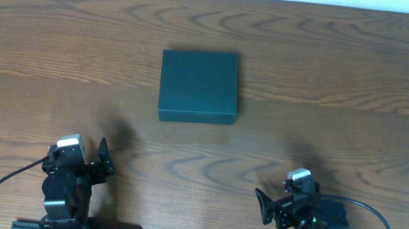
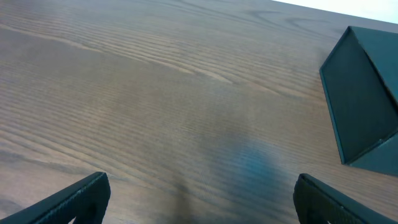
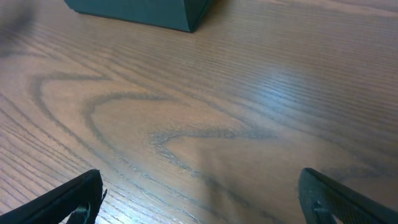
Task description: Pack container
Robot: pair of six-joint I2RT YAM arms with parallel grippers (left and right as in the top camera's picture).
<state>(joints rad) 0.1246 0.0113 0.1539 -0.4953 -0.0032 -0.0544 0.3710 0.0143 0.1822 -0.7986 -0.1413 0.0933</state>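
We see the closed black container [image 1: 198, 86] resting flat on the wooden table [image 1: 358, 77], near its middle and well apart from both arms. Our left gripper [image 2: 200, 198] and right gripper [image 3: 200, 196] each have their jaws spread wide and hold nothing.

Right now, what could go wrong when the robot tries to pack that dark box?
1. The container lies shut and flat, so the left fingers or right fingers might just shove it across the smooth table instead of opening it.
2. Nothing to pack shows in any view, so the robot may have nothing to put in.
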